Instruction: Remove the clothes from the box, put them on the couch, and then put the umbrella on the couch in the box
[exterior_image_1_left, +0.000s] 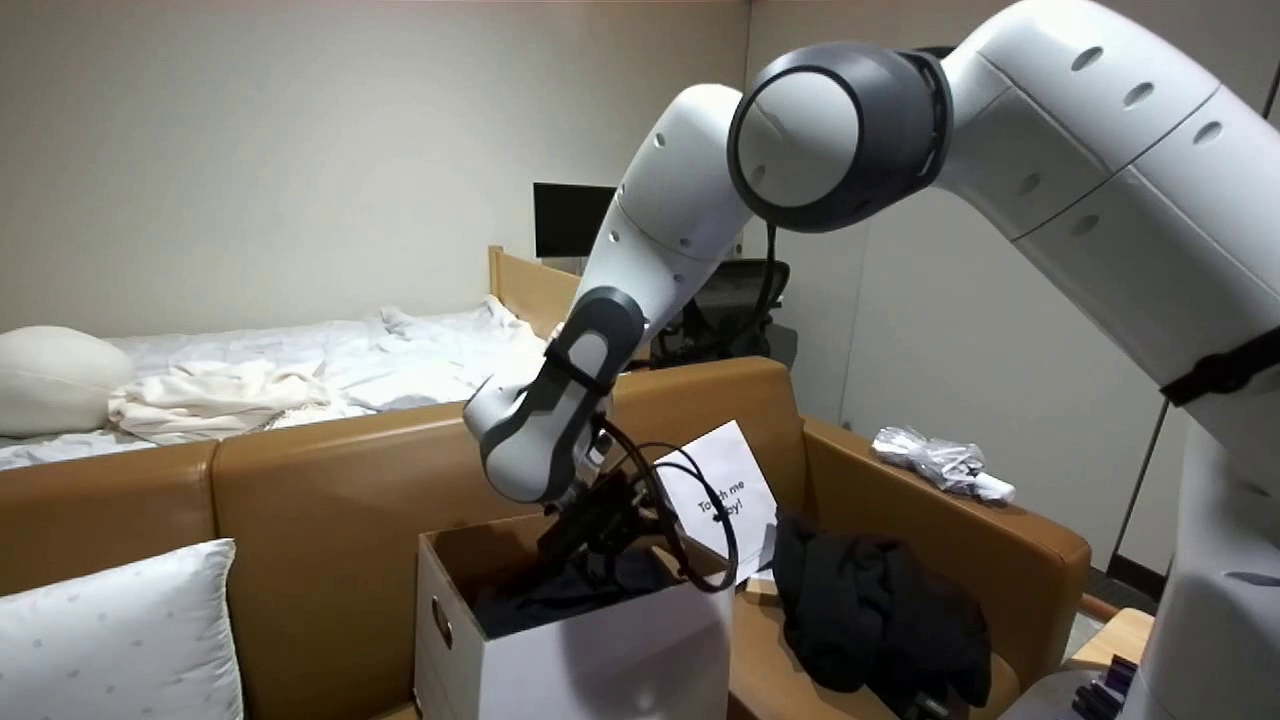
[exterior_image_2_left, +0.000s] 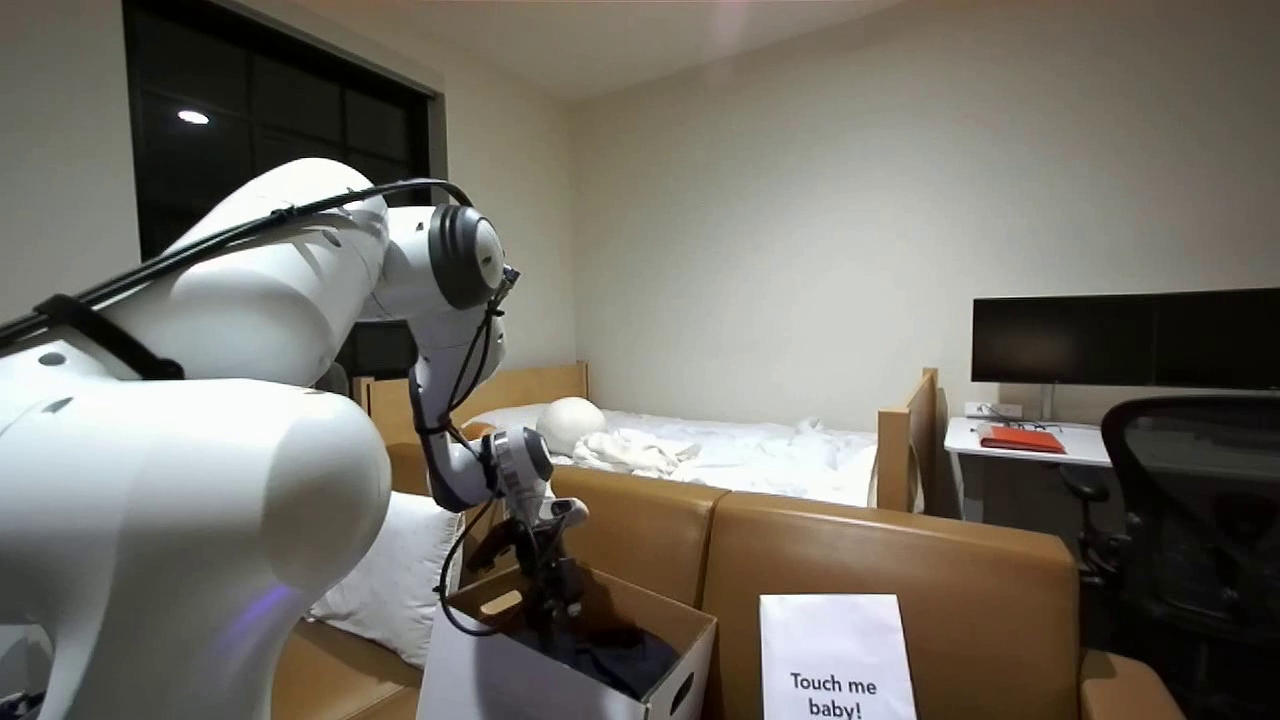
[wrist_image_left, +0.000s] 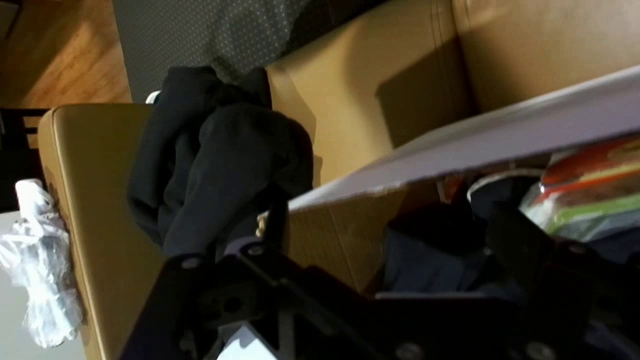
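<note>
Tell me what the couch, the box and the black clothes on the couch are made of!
Couch: tan-brown leather by its look, perhaps imitation; it has a soft sheen and stitched seams.
Box: probably cardboard, matte; thin, flat walls, white outside, brown inside.
Black clothes: soft, dull fabric that slumps in folds; cotton or fleece, I can't tell.

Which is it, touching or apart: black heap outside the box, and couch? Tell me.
Touching. An exterior view shows the black heap lying slumped on the couch seat.
</note>
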